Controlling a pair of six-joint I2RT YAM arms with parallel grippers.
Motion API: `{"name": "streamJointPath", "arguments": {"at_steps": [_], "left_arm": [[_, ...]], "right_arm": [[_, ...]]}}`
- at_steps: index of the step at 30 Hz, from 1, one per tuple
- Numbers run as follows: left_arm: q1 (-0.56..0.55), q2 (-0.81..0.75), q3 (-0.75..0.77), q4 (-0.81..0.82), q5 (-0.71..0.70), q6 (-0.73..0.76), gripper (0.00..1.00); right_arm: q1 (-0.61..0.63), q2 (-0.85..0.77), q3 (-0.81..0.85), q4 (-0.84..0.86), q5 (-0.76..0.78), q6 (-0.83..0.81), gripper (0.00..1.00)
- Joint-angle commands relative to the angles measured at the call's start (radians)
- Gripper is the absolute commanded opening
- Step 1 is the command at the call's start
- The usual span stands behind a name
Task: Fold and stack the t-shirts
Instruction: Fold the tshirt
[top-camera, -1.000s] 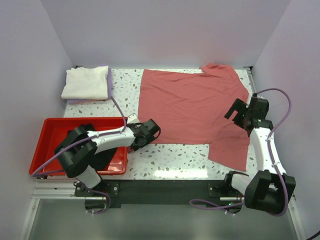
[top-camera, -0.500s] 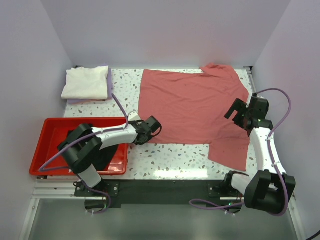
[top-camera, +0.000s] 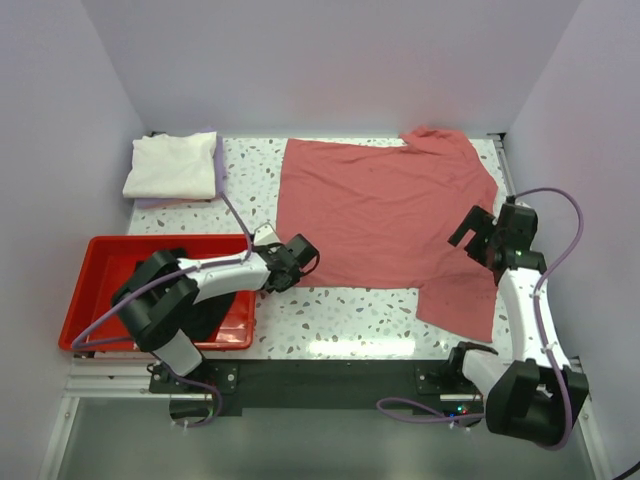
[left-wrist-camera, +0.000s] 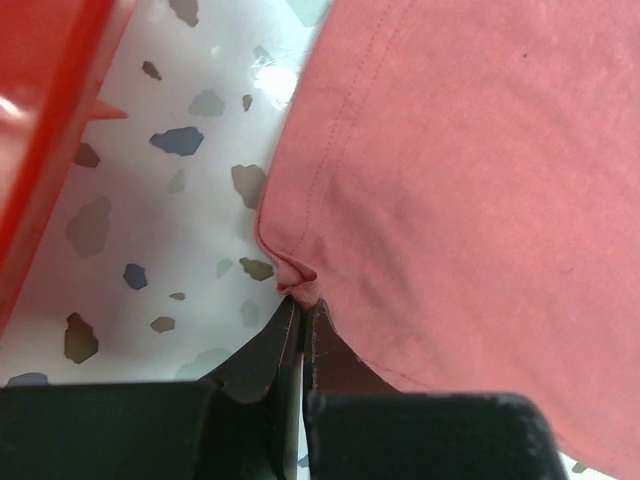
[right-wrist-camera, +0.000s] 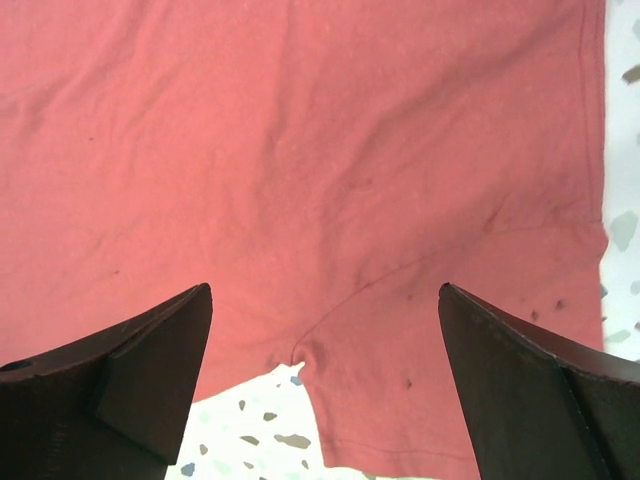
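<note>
A dusty red t-shirt (top-camera: 380, 210) lies spread flat across the middle and right of the table. My left gripper (top-camera: 303, 258) is at its near left corner, and in the left wrist view the gripper (left-wrist-camera: 302, 310) is shut on a small pinch of the hem of the shirt (left-wrist-camera: 470, 180). My right gripper (top-camera: 472, 228) hovers open over the shirt's right side. In the right wrist view the gripper (right-wrist-camera: 325, 290) has its fingers spread wide above the shirt (right-wrist-camera: 300, 130), where the sleeve meets the body. A folded cream-white t-shirt (top-camera: 172, 165) lies on a pale lavender one (top-camera: 218, 172) at the back left.
A red plastic tray (top-camera: 100, 262) sits at the near left, right beside the left arm; its wall (left-wrist-camera: 50, 120) shows in the left wrist view. Something dark lies in it under the arm. Speckled tabletop (top-camera: 340, 310) shows in front of the shirt. Walls close in on three sides.
My left gripper has shut on the red shirt's near left hem corner. The right arm has shifted slightly and stays open.
</note>
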Motion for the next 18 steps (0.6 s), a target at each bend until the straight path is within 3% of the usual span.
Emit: {"name": "streamJointPath", "arguments": {"at_steps": [1,10,18], "left_arm": [[0.003,-0.048,-0.055,0.005,0.023,0.025,0.0],[0.003,-0.131,-0.101,0.032,0.026,0.054,0.0],[0.003,-0.147,-0.124,0.08,0.063,0.08,0.0]], "right_arm": [[0.001,-0.066,-0.039,-0.042,-0.033,0.048,0.99],[-0.002,-0.161,-0.092,-0.373,0.053,0.171,0.99],[-0.002,-0.155,-0.206,-0.442,0.033,0.341,0.99]]}}
